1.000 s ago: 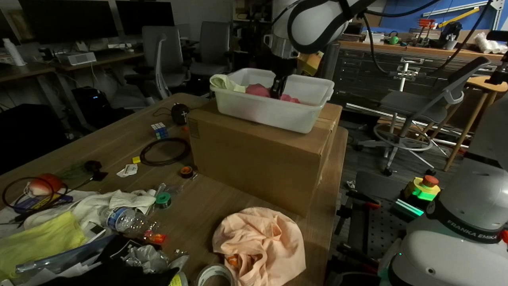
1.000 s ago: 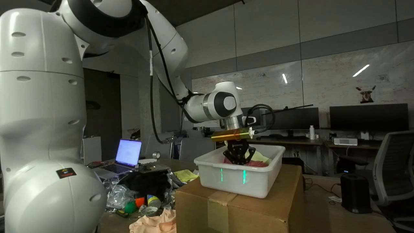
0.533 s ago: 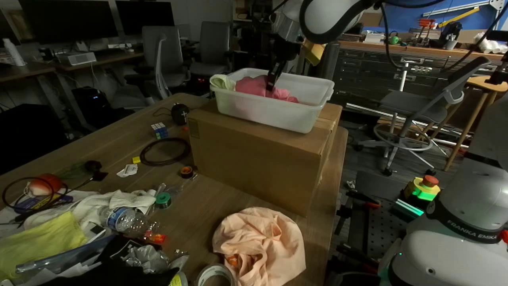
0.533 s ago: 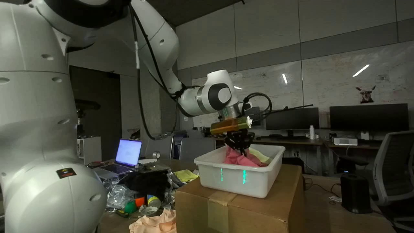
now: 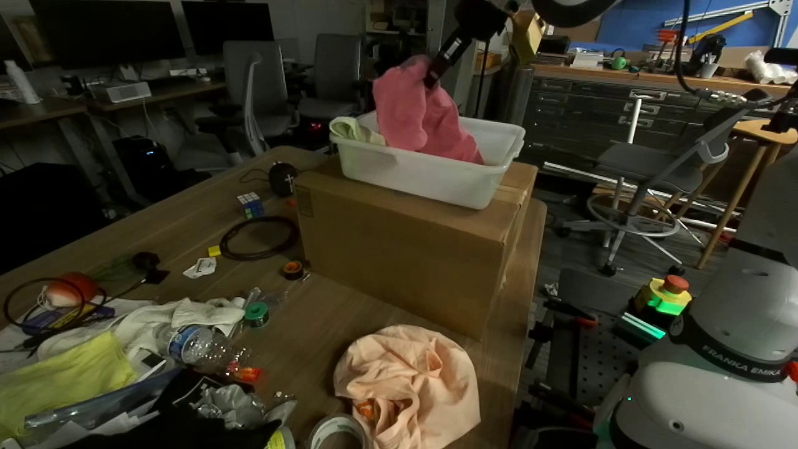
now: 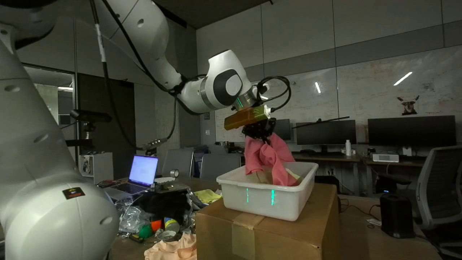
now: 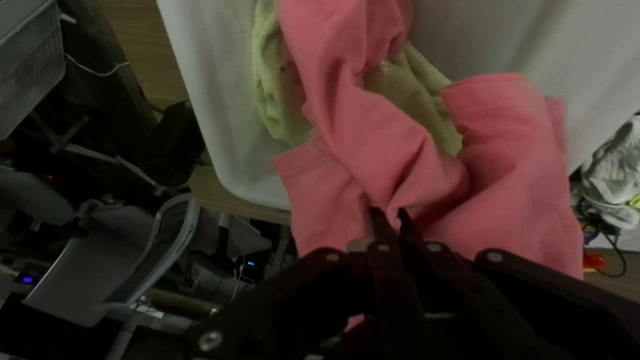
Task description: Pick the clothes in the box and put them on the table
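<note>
My gripper (image 7: 389,210) is shut on the pink-red garment (image 7: 345,125), pinching a fold between its fingertips. In both exterior views this garment (image 5: 402,106) hangs from the gripper (image 5: 431,80) above the white box (image 5: 424,178), its lower end still inside the rim. A pale yellow-green garment (image 5: 354,130) lies in the box, draped over one end of the rim; in the wrist view it (image 7: 272,100) shows partly beneath the pink-red cloth. The peach-orange garment (image 5: 405,380) rests crumpled on the wooden table (image 5: 299,337), in front of the carton.
The box stands on a large brown carton (image 5: 399,249). Litter crowds the table's near side: a plastic bottle (image 5: 193,343), a yellow cloth (image 5: 68,380) and a tape roll (image 5: 336,430). Behind lie a cable loop (image 5: 259,238) and a puzzle cube (image 5: 250,204).
The gripper has risen out of the box and tilted, drawing the pink-red garment up with it. The yellow-green and peach-orange garments and the box have stayed in place.
</note>
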